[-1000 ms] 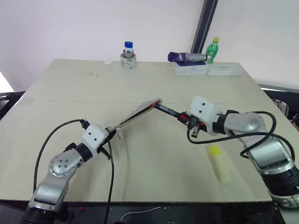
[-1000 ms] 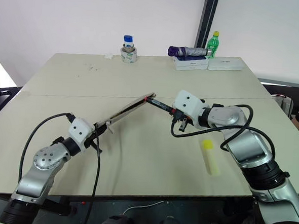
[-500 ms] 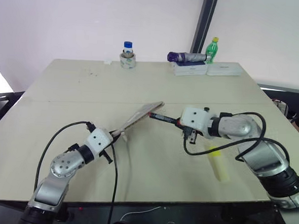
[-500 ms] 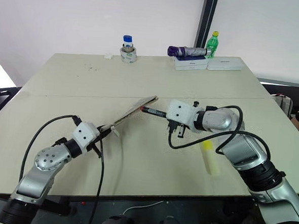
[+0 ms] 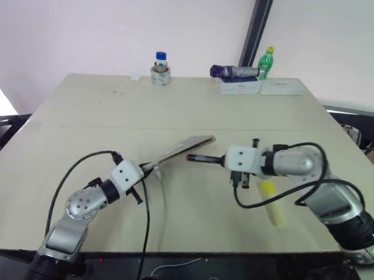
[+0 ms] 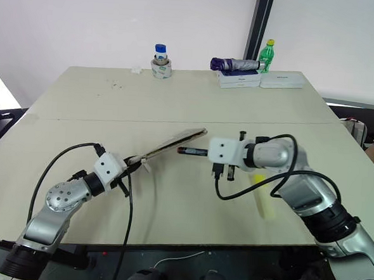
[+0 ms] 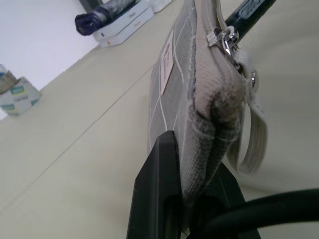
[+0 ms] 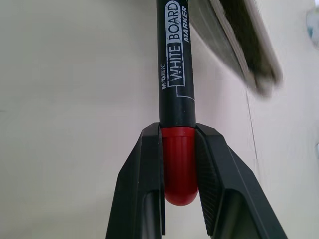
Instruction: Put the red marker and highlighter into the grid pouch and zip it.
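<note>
right wrist view shows the right fingers [image 8: 180, 164] clamping the red marker [image 8: 174, 64] beside the grid pouch [image 5: 183, 147], pinched by left fingers [image 7: 164, 199]; highlighter [image 5: 272, 202] lies on the tabletop [image 5: 176, 107], right.

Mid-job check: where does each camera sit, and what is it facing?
Head views: stereo pair looking down over the table at both arms, the left gripper and right gripper.
Left wrist view: looks along its fingers clamping the grid pouch.
Right wrist view: looks along its fingers gripping the red marker.
Shared: pouch and marker appear in all views.
</note>
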`<act>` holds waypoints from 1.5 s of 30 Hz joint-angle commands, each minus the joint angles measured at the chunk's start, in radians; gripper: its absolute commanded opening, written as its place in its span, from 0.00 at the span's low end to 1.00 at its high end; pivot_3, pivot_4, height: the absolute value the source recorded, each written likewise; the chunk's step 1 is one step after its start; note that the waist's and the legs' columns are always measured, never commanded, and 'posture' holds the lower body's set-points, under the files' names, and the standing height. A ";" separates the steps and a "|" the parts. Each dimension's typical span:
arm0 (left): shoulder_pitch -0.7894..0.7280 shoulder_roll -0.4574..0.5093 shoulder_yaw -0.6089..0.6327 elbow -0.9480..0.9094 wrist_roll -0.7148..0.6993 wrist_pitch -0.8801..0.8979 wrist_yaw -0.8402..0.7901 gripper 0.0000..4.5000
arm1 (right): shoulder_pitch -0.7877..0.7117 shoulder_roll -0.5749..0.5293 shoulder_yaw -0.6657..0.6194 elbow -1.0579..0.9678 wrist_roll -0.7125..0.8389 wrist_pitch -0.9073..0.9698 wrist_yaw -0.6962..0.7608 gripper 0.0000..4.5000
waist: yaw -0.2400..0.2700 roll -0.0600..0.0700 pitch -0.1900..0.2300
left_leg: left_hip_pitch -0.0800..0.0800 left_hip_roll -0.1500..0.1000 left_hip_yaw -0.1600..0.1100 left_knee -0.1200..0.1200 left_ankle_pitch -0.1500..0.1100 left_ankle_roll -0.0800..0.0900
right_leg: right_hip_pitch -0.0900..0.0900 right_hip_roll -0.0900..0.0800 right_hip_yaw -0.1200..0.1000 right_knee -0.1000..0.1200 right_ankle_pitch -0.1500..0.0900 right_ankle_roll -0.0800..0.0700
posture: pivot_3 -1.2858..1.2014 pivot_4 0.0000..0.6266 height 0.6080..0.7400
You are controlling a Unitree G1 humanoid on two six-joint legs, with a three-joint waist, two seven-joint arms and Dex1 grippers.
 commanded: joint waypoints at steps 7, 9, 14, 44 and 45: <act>-0.022 -0.004 0.039 -0.006 -0.023 0.004 0.022 0.00 | -0.009 -0.018 -0.160 -0.060 0.098 0.090 -0.002 0.07 | 0.005 0.000 0.000 | 0.000 0.000 0.000 0.000 0.000 0.000 | 0.000 0.000 0.000 0.000 0.000 0.000 | 0.52 0.24 1.00; -0.025 -0.002 0.032 -0.004 -0.018 -0.001 0.017 0.00 | -0.027 -0.002 -0.146 -0.046 0.085 0.098 -0.023 0.07 | 0.008 0.000 0.000 | 0.000 0.000 0.000 0.000 0.000 0.000 | 0.000 0.000 0.000 0.000 0.000 0.000 | 0.52 0.24 1.00; -0.027 -0.005 0.025 -0.009 -0.017 -0.002 0.019 0.00 | -0.045 0.030 -0.112 -0.040 0.070 0.123 -0.045 0.07 | 0.014 0.000 0.000 | 0.000 0.000 0.000 0.000 0.000 0.000 | 0.000 0.000 0.000 0.000 0.000 0.000 | 0.52 0.24 1.00; -0.080 0.061 -0.070 0.011 0.060 -0.099 -0.097 0.00 | -0.097 0.078 0.127 -0.014 -0.165 -0.221 0.012 0.07 | 0.014 0.000 0.000 | 0.000 0.000 0.000 0.000 0.003 -0.005 | 0.000 0.000 0.000 0.000 0.000 0.000 | 0.52 0.24 1.00; -0.084 0.065 -0.078 0.011 0.061 -0.102 -0.106 0.00 | -0.105 0.091 0.136 -0.012 -0.174 -0.235 0.014 0.07 | 0.014 0.000 0.000 | 0.000 0.000 0.000 0.000 0.003 -0.005 | 0.000 0.000 0.000 0.000 0.000 0.000 | 0.52 0.24 1.00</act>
